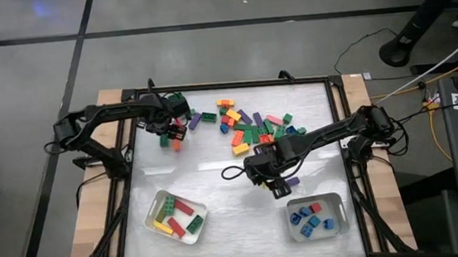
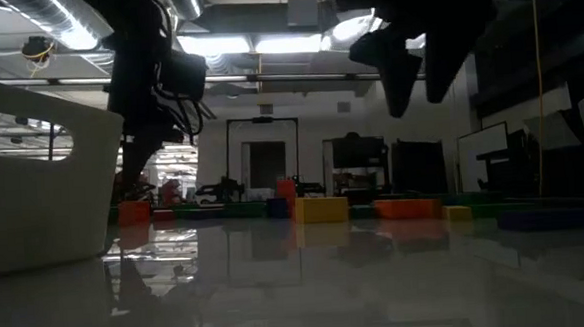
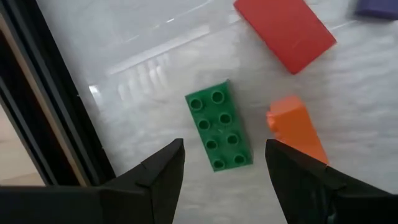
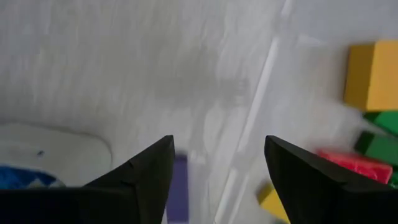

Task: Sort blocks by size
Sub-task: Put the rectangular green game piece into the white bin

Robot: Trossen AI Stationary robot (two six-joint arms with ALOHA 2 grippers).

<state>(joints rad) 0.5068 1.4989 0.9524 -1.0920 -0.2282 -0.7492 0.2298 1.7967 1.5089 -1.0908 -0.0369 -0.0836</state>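
Starting on the left, your left gripper [image 3: 224, 163] is hovering at the pile's left edge with its fingers spread wide and nothing between them — directly over a long green block [image 3: 219, 126] lying flat, studs up. An orange block [image 3: 296, 129] is sitting just beside it, a red block [image 3: 285, 31] a little farther off. I'd say you're lining up a pick here: the jaws are already straddling the green block's long sides, so come straight down and close across them, keeping the one finger clear of that orange neighbour.

Below, the left tray [image 1: 156, 229] is collecting the long blocks — green, red, yellow.

Moving to the middle, the main scatter of blocks [image 1: 250, 127] is waiting on the white tabletop [image 1: 207, 164], plenty unsorted.

On the right, your right gripper [image 4: 217, 169] is hanging wide open and empty between the pile and the right tray [image 1: 337, 199], which is holding small blue blocks. A purple block [image 4: 178, 194] is lying right under it, close to the tray — it looks like the next candidate there.
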